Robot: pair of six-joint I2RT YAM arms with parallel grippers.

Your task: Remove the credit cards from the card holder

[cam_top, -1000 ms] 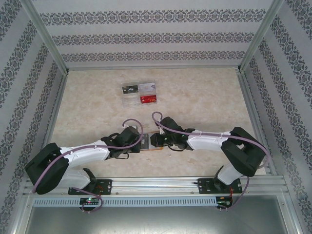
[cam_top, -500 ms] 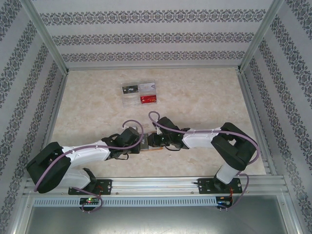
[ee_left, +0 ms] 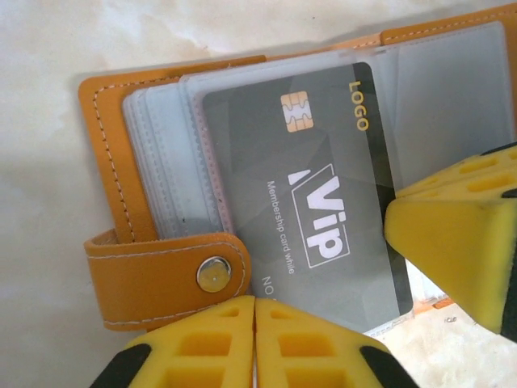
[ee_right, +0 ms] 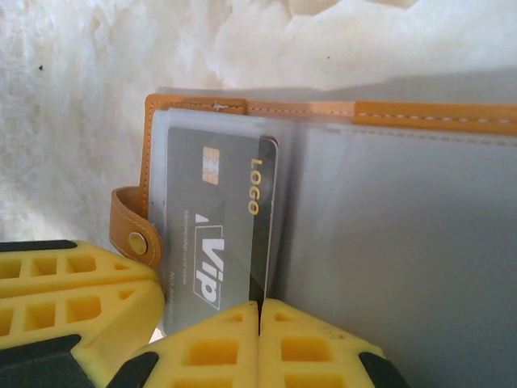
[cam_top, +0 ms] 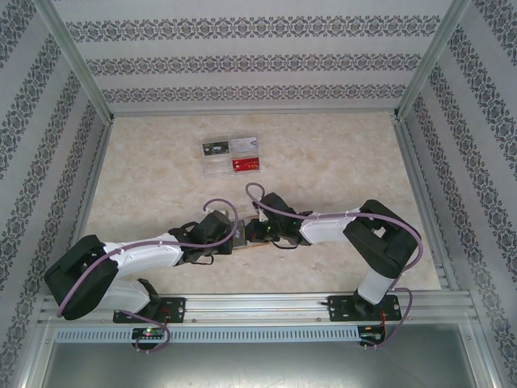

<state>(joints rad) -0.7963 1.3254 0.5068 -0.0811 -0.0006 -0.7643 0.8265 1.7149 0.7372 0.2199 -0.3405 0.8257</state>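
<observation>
Both jaws clenched: left gripper (ee_left: 256, 311) lower centre, beside card holder (ee_left: 105, 162); right gripper (ee_right: 260, 317) at VIP card (ee_right: 202, 242) lower edge (pinch unconfirmed). Risk: sleeve grabbed too, card holder dragged.

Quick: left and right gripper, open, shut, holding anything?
Left gripper: shut, at the card holder's edge by the snap strap; grip unclear.
Right gripper: shut, at the grey VIP card's edge; grip unclear.

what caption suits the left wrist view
Shut left gripper at an open card holder showing a grey VIP card
</observation>
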